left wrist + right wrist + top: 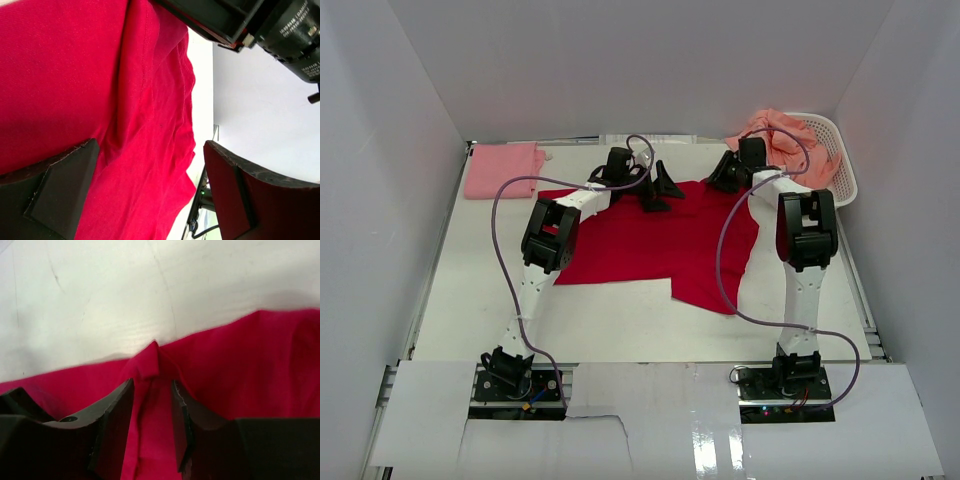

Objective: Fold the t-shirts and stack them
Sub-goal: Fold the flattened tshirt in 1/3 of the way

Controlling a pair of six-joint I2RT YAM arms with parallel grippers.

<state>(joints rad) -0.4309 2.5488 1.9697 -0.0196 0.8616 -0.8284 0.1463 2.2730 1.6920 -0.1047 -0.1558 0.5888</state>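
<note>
A bright red t-shirt (650,245) lies spread flat in the middle of the table. My left gripper (655,190) hovers over its far edge, wide open, with red cloth (100,100) lying below and between the fingers (60,185). My right gripper (725,175) is at the shirt's far right corner. In the right wrist view its jaws (152,385) stand parted, and a raised pinch of red cloth (147,365) sits loose between them. A light pink t-shirt (503,170) lies folded at the far left. Salmon-orange t-shirts (782,140) are heaped in the basket.
A white latticed basket (842,165) stands at the far right corner. White walls close in the table (470,310) on three sides. Purple cables loop from both arms over the shirt. Bare table (150,290) shows just beyond the red shirt's edge.
</note>
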